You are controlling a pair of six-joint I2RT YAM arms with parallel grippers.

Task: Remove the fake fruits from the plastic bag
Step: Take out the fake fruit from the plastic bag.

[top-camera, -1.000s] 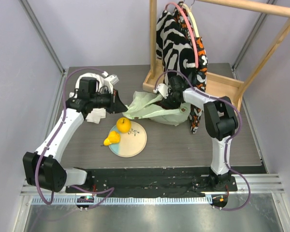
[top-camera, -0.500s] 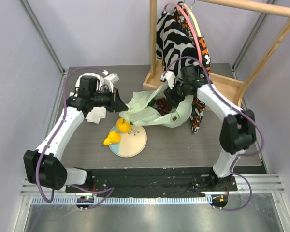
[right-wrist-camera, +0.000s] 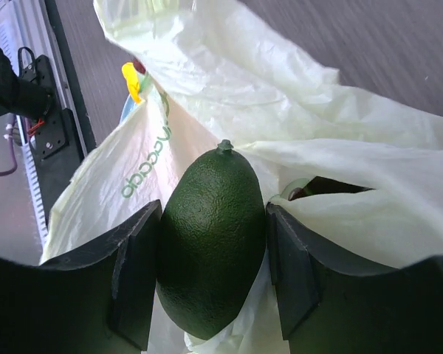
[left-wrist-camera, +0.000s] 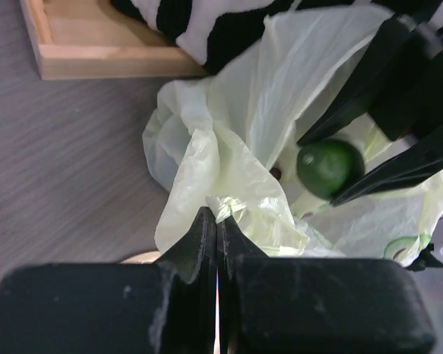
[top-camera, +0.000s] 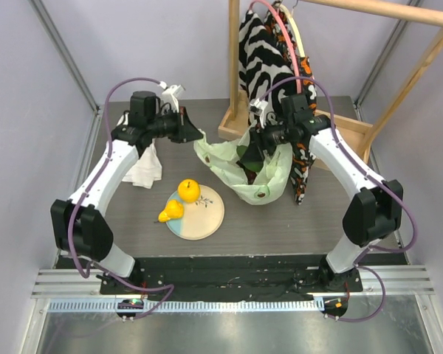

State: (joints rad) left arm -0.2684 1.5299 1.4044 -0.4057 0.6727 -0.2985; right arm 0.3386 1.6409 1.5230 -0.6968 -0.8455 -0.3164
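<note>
- Fake fruits: one green avocado is pinched across its middle between the fingers of my right gripper, at the mouth of the plastic bag. The yellow pear and the yellow-orange round fruit lie on the plate. Something dark shows deeper in the bag, too hidden to name.
- My left gripper is pressed together on a fold of the bag's rim, holding that edge raised.
- To lift well, I should hold the rim taut so the mouth gapes, and draw the avocado straight up, clear of the thin film.
- The avocado looks dimpled and rounded. I judge it could slip out if my grip drifts towards either end.
- The film lies close against my fingers and could snag and come along. A slow pull lets it fall away.
- Next I would carry the avocado to the plate and set it beside the two fruits there.
</note>
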